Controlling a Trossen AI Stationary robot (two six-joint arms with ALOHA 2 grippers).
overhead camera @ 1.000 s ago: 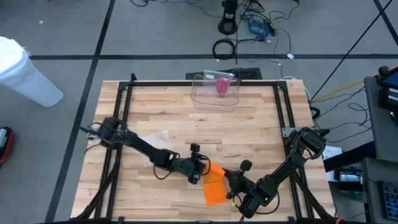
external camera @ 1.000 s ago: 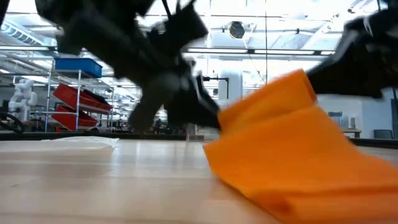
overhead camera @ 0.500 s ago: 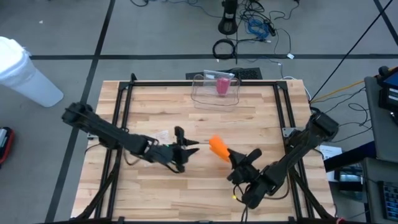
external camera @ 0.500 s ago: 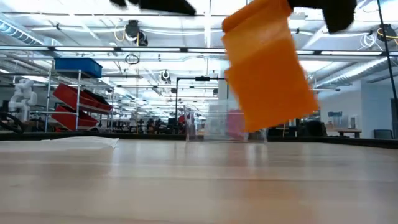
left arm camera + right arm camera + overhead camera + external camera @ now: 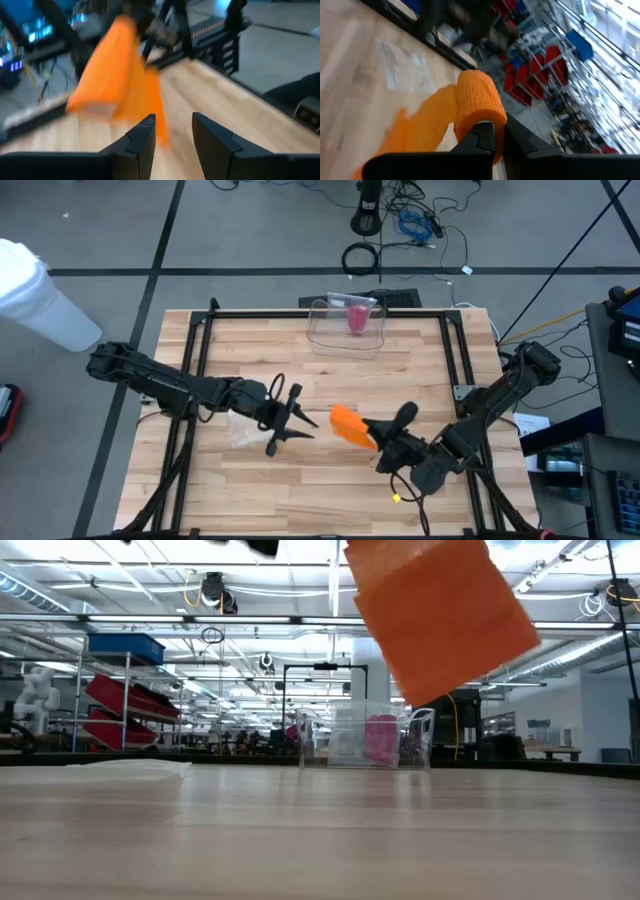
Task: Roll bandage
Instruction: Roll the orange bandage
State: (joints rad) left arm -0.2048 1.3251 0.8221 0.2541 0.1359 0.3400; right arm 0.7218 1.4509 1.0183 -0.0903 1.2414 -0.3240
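Bandage lifted higher, left arm clear.
Your right gripper [image 5: 368, 432] stays clamped on the orange bandage [image 5: 348, 424]; your left gripper [image 5: 296, 420] has backed away, fingers apart, empty.

orange bandage [image 5: 348, 424] lifted off the table – left hand [image 5: 300, 423] released it, drawn back

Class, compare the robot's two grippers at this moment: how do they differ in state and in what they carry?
The right gripper has its jaws shut on the orange bandage, lifted off the table; the left gripper has open jaws and holds nothing. The right one carries the roll; the left one only points toward it. Both are over the table's middle.
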